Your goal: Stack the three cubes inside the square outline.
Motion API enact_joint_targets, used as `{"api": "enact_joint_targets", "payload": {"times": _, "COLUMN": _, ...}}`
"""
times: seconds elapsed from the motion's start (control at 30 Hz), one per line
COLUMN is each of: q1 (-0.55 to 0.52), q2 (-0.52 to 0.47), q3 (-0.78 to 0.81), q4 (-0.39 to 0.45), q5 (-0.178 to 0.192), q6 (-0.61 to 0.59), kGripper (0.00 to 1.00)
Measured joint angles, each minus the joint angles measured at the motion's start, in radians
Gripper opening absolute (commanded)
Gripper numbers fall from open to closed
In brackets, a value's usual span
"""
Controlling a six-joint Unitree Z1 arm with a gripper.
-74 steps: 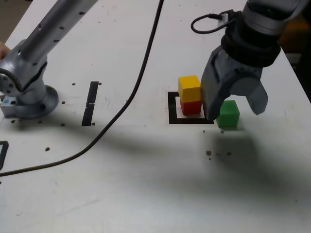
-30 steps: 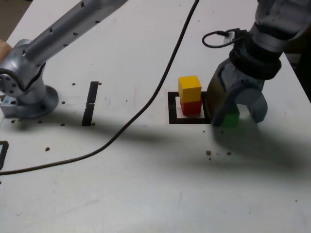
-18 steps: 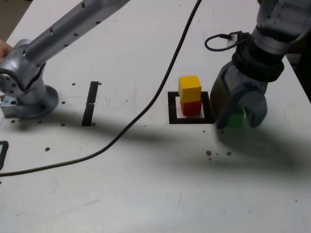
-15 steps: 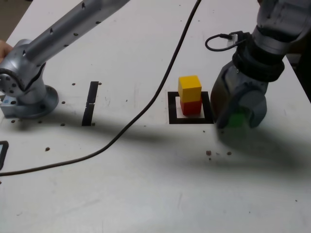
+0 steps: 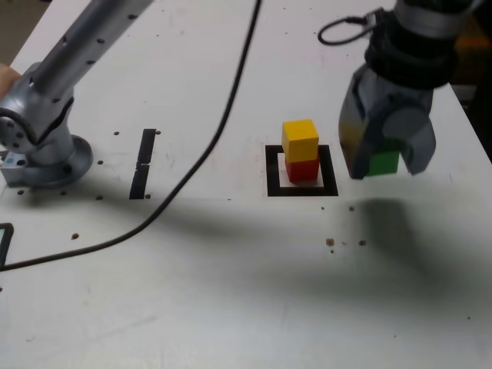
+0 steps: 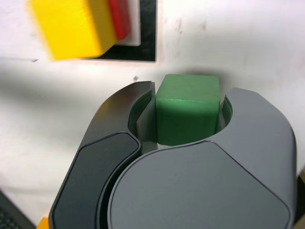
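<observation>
**Green cube gripped, off the table**

Green cube is sitting pinched between gripper jaws, sides partly hidden, hanging just to exterior view's right of square outline. Inside outline: yellow cube resting on red cube, red's top covered.

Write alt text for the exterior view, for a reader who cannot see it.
A grey robot gripper holds a green cube in its jaws, lifted off the white table. To its left in the exterior view, a yellow cube sits on a red cube inside a black square outline.
</observation>
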Motion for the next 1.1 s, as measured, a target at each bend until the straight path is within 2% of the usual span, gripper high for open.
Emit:
{"api": "enact_joint_targets", "payload": {"times": 0.17, "q1": -0.020, "q2": -0.106, "q3": 0.004, "q4": 0.054, "q5": 0.015, "q6": -0.019, "kGripper": 0.19}}
{"api": "enact_joint_targets", "payload": {"times": 0.3, "q1": -0.016, "q2": -0.180, "q3": 0.070, "q4": 0.061, "q5": 0.025, "q6": -0.023, "kGripper": 0.19}}
{"api": "enact_joint_targets", "payload": {"times": 0.57, "q1": 0.051, "q2": -0.304, "q3": 0.320, "q4": 0.062, "q5": 0.036, "q6": -0.025, "kGripper": 0.20}}
{"api": "enact_joint_targets", "payload": {"times": 0.87, "q1": 0.103, "q2": -0.327, "q3": 0.406, "q4": 0.060, "q5": 0.037, "q6": 0.002, "kGripper": 0.20}}
{"api": "enact_joint_targets", "payload": {"times": 1.1, "q1": 0.110, "q2": -0.316, "q3": 0.413, "q4": 0.038, "q5": -0.004, "q6": 0.013, "kGripper": 0.20}}
